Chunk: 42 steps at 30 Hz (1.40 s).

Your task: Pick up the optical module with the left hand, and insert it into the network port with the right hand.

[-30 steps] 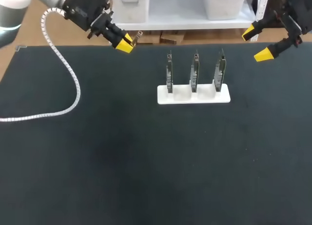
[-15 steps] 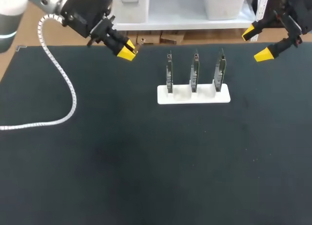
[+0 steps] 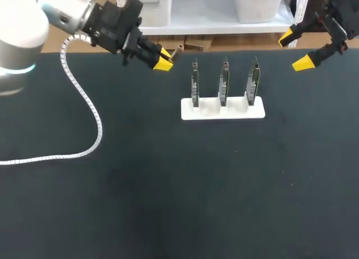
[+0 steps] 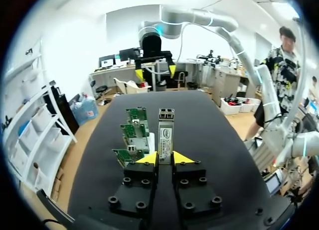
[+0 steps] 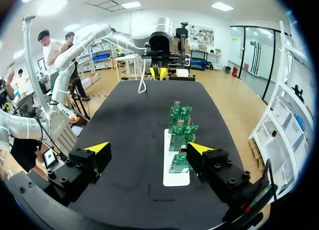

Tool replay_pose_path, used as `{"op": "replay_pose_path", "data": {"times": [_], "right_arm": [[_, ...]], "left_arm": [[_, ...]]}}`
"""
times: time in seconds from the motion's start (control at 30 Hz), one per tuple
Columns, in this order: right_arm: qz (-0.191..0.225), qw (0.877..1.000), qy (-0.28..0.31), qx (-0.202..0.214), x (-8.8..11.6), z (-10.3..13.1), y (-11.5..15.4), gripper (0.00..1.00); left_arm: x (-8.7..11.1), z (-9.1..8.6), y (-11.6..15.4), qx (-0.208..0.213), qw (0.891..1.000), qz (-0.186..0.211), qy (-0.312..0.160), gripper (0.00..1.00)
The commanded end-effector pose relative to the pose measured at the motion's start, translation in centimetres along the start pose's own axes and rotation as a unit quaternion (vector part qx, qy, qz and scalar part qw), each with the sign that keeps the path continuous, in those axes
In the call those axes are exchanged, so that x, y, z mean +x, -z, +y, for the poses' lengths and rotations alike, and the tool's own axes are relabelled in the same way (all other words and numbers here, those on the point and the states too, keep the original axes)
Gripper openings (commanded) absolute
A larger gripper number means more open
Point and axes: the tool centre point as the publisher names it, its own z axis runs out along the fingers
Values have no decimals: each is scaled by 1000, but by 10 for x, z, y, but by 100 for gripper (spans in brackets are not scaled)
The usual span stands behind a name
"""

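Three green circuit boards [image 3: 223, 82] stand upright, side by side, in a white holder [image 3: 258, 112] on the black table [image 3: 168, 186], toward the far edge and a little right of the middle. The left arm enters from the far left corner. The left gripper [image 3: 162, 63] hangs over the table just left of the holder, near the far edge. Its claw is closed on the optical module [image 3: 176, 50], a slim silver piece jutting out past the yellow tips. In the left wrist view both tips of that gripper [image 4: 165, 158] press the module [image 4: 165, 133] from either side, and the boards [image 4: 132, 133] stand just beside it. The right gripper [image 3: 294, 50] sits at the far right corner, well apart from the holder, with its claw wide open and holding nothing. In the right wrist view the holder [image 5: 176, 177] and its boards [image 5: 180, 130] lie ahead of that gripper [image 5: 148, 148], nearer one finger than the other. A white spiral-wrapped cable [image 3: 92, 110] trails from the left arm across the table's left part.
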Motion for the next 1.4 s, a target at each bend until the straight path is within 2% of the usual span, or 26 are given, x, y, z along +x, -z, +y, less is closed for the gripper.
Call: {"op": "replay_pose_path", "data": {"times": [0.03,0.3,0.63,0.93,1.13,1.23,1.4], "right_arm": [[0,1000,0,1,0,1,0,100],[0,1000,0,1,0,1,0,100],[0,1000,0,1,0,1,0,100],[0,1000,0,1,0,1,0,100],[0,1000,0,1,0,1,0,100],[0,1000,0,1,0,1,0,100],[0,1000,0,1,0,1,0,100]], "left_arm": [[-6,2,-12,-115,993,-7,-3,0],[-24,10,-31,-83,996,-26,-29,0],[-45,27,-42,-11,994,-99,-40,0],[-63,41,-55,2,993,-109,-51,0],[-72,41,-71,2,994,-93,-57,0],[-70,21,-76,10,995,-87,-57,0],[-71,18,-79,13,995,-82,-60,0]]}}
